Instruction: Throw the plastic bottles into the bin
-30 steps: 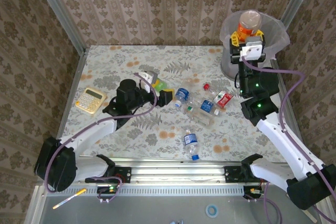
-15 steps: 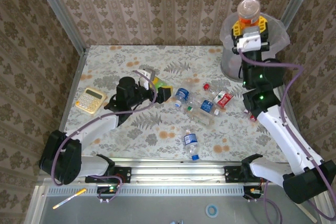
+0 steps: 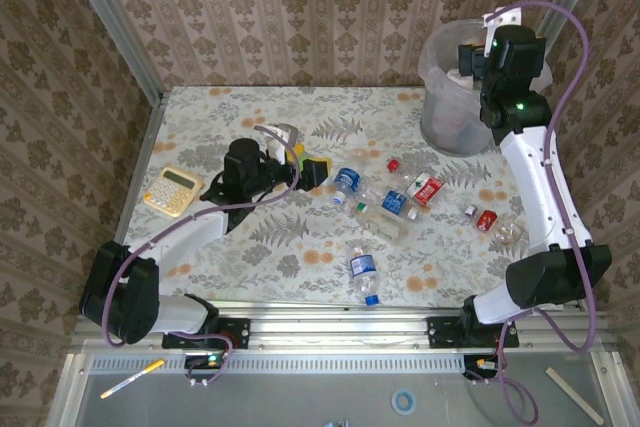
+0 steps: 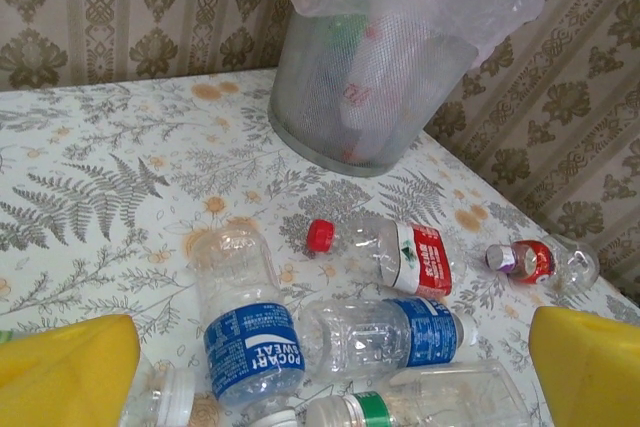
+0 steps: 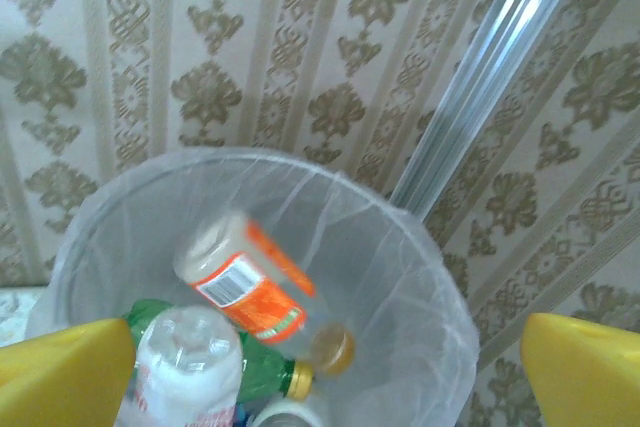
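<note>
Nearest the arm bases, at lower centre of the overhead view, a lone bottle lies on its side on the counter, apart from the rest. Above it, mid-frame, a cluster of bottles lies flat and close together, some touching.

The left end effector hovers at the cluster's left edge, fingers spread wide with nothing between them. Its wrist view looks straight over a blue-labelled bottle, so it seems posed to pick that one next. The yellow calculator sits at the left of the frame, well apart and no part of the job. A small red-labelled bottle lies right of the cluster.

Farthest, at upper right, the right end effector hangs above the bin, fingers apart and empty, aimed at its mouth, which looks like a dropping pose. An orange bottle lies inside on top of green and clear ones.
</note>
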You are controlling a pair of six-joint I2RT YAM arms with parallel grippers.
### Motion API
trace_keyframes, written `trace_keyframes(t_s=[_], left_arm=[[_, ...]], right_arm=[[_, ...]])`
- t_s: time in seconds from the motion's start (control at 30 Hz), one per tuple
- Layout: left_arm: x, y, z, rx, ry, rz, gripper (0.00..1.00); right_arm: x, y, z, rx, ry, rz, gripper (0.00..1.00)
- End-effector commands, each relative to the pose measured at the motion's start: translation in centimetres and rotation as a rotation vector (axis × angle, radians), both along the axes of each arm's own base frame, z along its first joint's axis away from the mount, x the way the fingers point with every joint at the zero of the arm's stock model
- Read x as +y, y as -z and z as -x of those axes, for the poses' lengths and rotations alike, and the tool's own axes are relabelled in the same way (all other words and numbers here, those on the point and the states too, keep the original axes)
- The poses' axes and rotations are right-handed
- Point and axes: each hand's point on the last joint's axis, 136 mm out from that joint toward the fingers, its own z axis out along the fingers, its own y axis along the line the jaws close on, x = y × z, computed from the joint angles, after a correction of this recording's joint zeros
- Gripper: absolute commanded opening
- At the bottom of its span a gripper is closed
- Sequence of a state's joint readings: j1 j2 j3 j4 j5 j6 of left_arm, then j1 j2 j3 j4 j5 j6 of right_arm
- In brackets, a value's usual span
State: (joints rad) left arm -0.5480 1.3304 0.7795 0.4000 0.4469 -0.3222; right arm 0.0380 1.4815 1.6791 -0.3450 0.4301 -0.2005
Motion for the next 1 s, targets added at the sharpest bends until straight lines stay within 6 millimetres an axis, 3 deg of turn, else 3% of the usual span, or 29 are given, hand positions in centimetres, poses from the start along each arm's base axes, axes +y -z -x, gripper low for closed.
trace_keyframes(t_s=[0.0, 0.27, 0.63, 0.97], left_arm=[[0.1, -0.8, 0.2, 0.013, 0.009, 0.02, 1.0], [0.8, 0.0, 0.0, 0.085, -0.04, -0.026, 1.0], [3.6, 4.5, -0.8, 0.323, -0.19, -0.15, 1.0], [4.5, 9.5, -2.5, 0.669, -0.349, -0.162, 1.0]], right_arm=[[0.9, -1.3, 2.5, -0.028, -0.048, -0.063, 1.0], [2.5, -2.8, 6.1, -0.063, -0.136, -0.15, 1.0], [7.3, 0.3, 10.5, 0.04, -0.371, -0.355, 1.0], [10.1, 3.5, 12.1, 0.141, -0.476, -0.392, 1.0]])
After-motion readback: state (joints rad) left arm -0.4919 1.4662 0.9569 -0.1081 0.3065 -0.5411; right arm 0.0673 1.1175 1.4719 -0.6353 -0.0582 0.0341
